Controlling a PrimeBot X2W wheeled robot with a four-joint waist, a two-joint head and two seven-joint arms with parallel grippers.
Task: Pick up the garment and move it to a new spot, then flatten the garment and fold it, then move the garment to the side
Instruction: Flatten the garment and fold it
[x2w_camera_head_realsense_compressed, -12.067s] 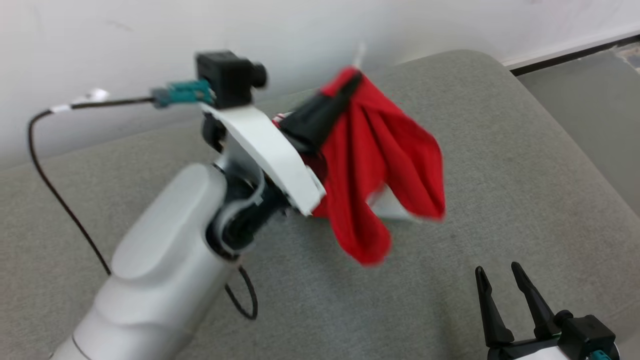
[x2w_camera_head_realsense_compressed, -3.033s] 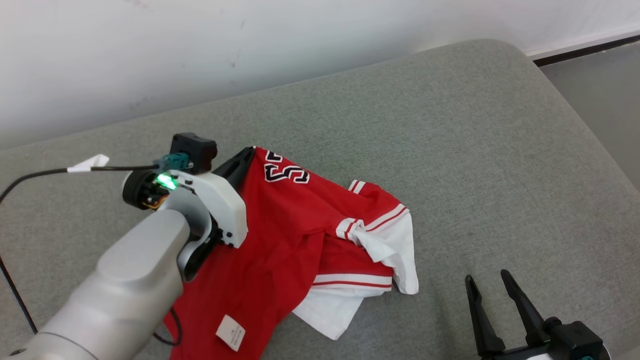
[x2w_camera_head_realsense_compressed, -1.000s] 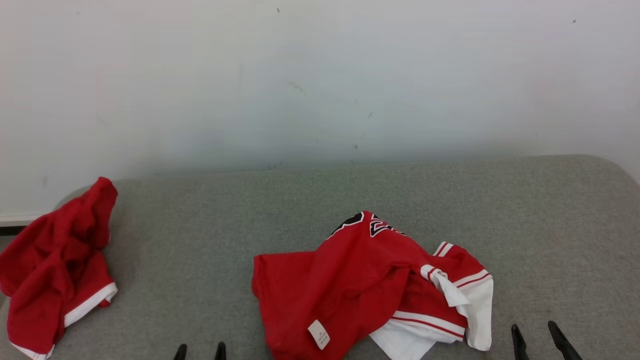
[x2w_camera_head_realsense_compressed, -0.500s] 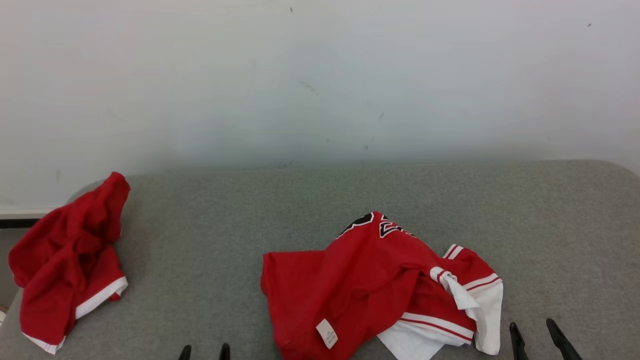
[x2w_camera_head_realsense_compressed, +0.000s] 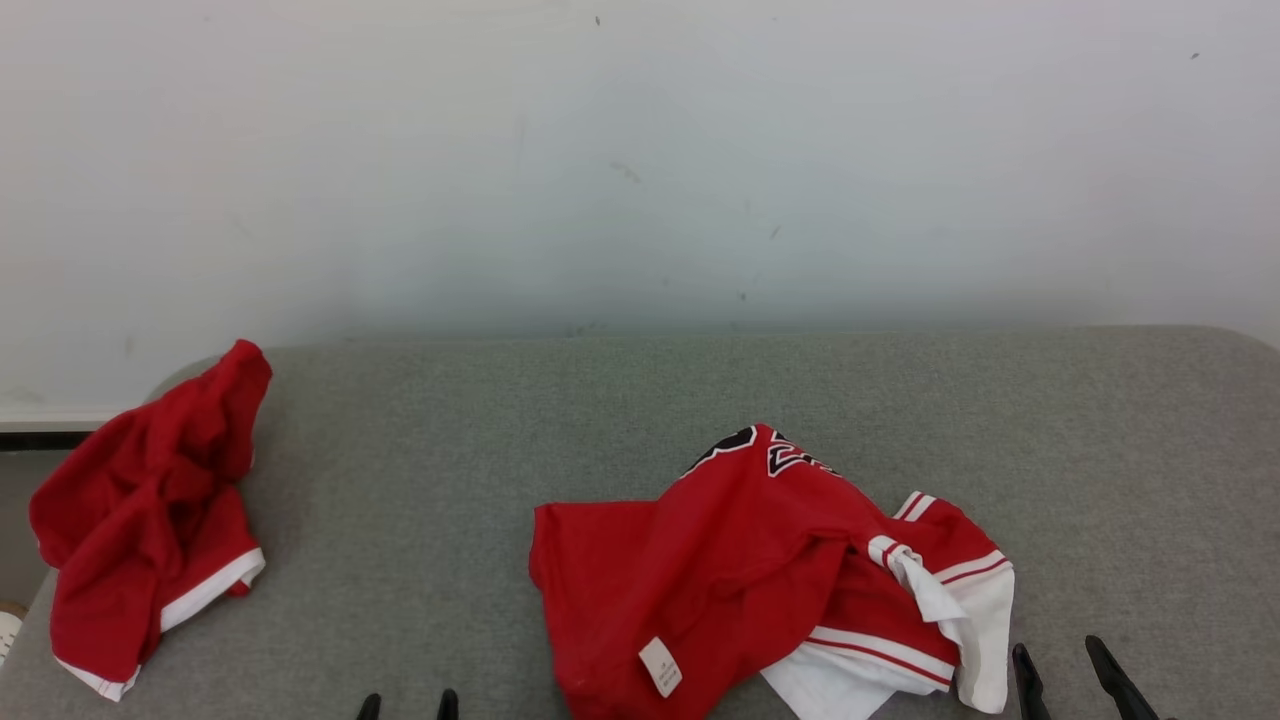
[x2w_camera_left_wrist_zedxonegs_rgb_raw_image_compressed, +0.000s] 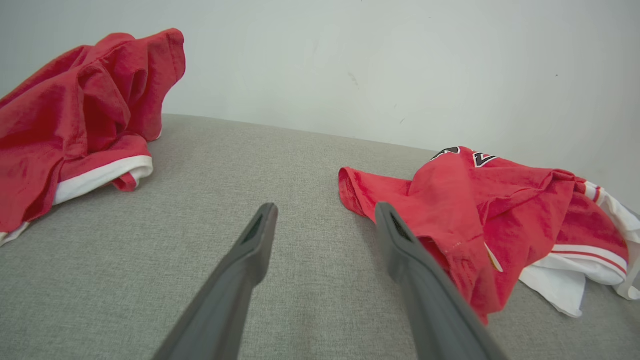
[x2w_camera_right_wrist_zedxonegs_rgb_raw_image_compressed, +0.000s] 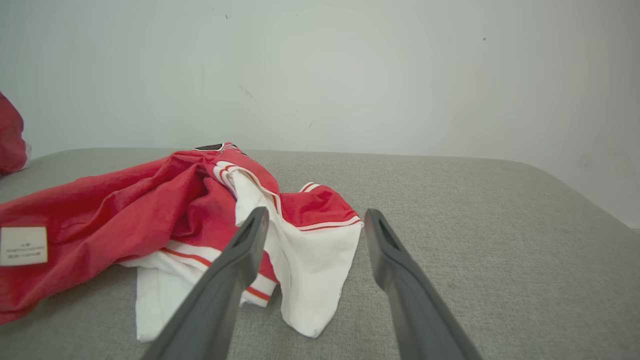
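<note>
The left gripper (x2w_camera_left_wrist_zedxonegs_rgb_raw_image_compressed: 326, 212) and the right gripper (x2w_camera_right_wrist_zedxonegs_rgb_raw_image_compressed: 316, 215) are held wide open and empty, one at each side of the red shirt (x2w_camera_head_realsense_compressed: 740, 560), probably so that it can be flattened. The shirt is laid crumpled on the grey cushion (x2w_camera_head_realsense_compressed: 450, 430); another red garment (x2w_camera_head_realsense_compressed: 140, 520) is heaped well apart.
</note>
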